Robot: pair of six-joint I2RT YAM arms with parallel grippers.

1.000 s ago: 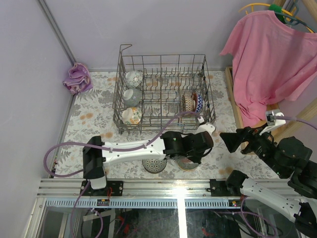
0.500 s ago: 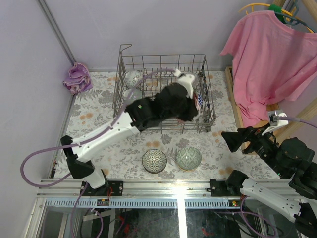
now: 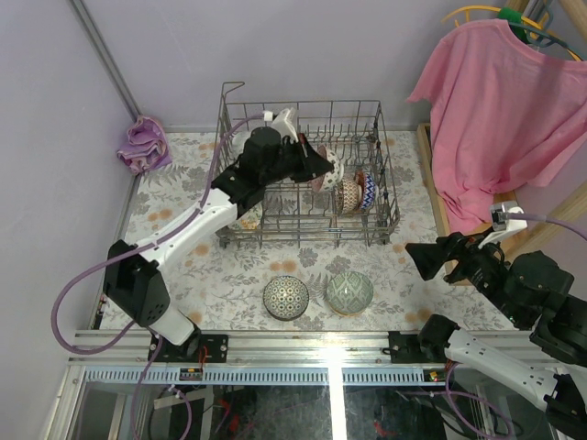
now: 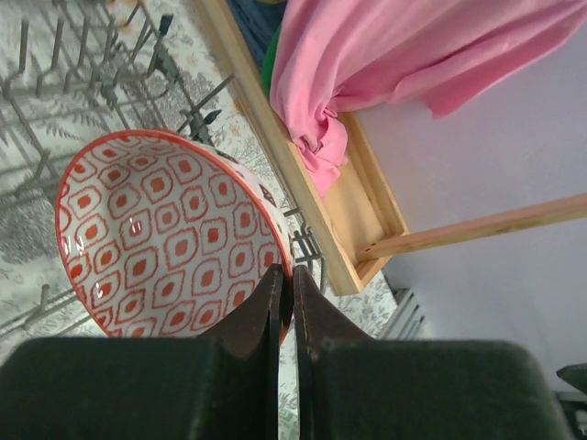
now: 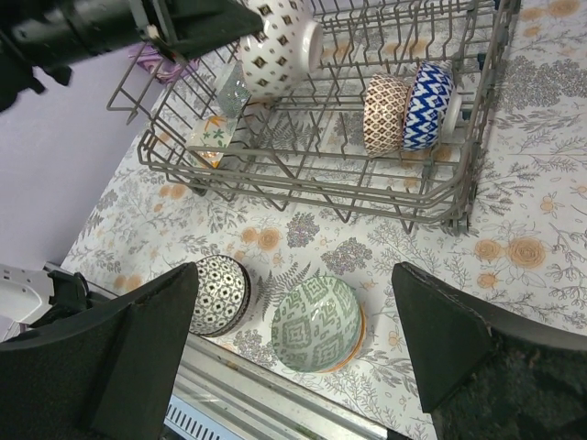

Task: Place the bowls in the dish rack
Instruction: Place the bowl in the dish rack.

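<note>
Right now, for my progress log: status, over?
Left gripper shut on red-patterned bowl, above dish rack. Right gripper open, idle. Black-and-white bowl, green bowl on table. No obstruction seen.

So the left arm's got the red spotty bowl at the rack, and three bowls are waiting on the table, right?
Nearly. Only two bowls wait on the table, not three: a black-and-white bowl and a green bowl. The top view shows that. The rest is right: the left fingers pinch the rim of the red spotty bowl at the rack.
</note>
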